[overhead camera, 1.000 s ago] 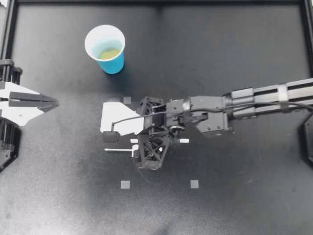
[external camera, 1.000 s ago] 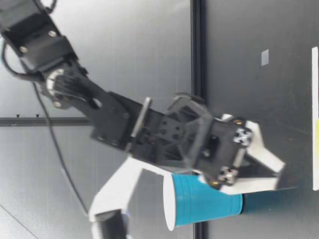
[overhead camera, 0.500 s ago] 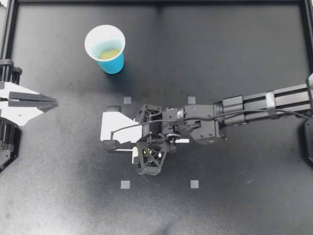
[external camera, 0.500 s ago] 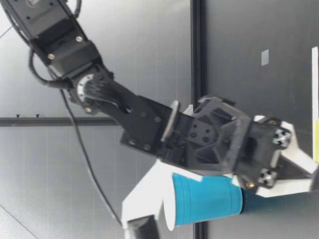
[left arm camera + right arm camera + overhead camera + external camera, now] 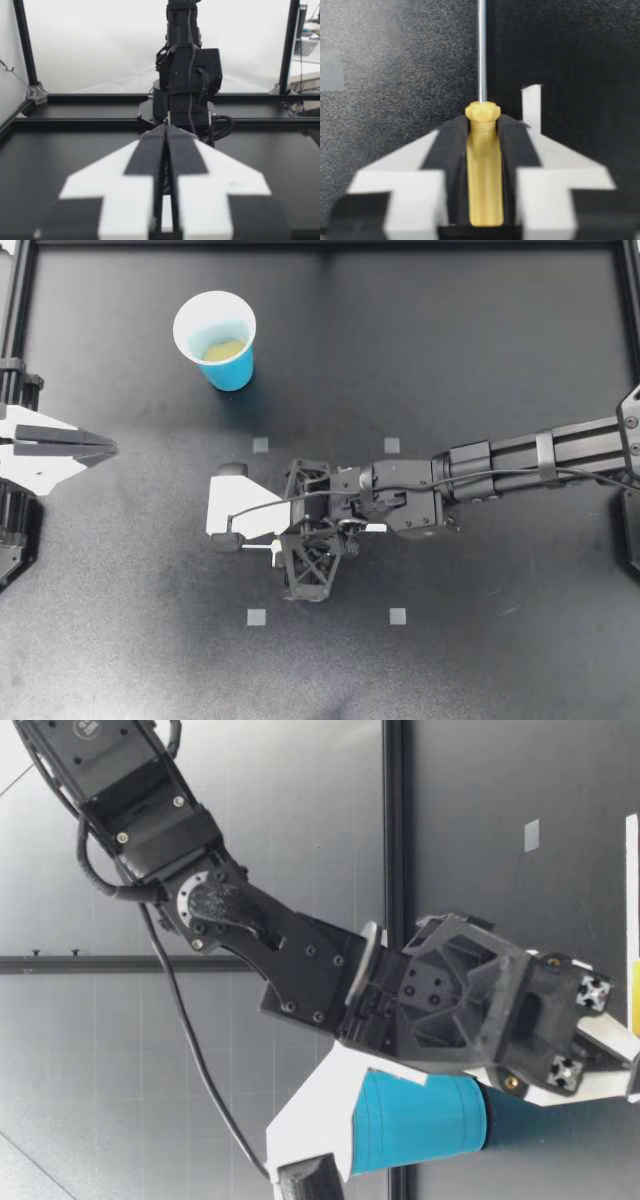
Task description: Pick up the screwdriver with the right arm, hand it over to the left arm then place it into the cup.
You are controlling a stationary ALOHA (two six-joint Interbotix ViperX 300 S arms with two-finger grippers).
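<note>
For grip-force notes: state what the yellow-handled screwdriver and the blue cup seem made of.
Yellow-handled screwdriver: handle looks like matte moulded plastic, ridged at the collar; thin shaft gleams pale, probably metal. Blue cup: smooth thin wall, white rim, likely disposable plastic or coated paper.

Right arm (image 5: 560, 445) reaches in from its side past the table's middle, coming down from high above, forearm sloping steeply. Right gripper (image 5: 225, 508) is down at the table surface, fingers (image 5: 445, 150) pressed on both sides of the screwdriver (image 5: 484, 165) handle. Left gripper (image 5: 105, 447) sits at its own table edge, pointing inward, fingers (image 5: 147, 152) pressed flat together, well apart from the right gripper.
</note>
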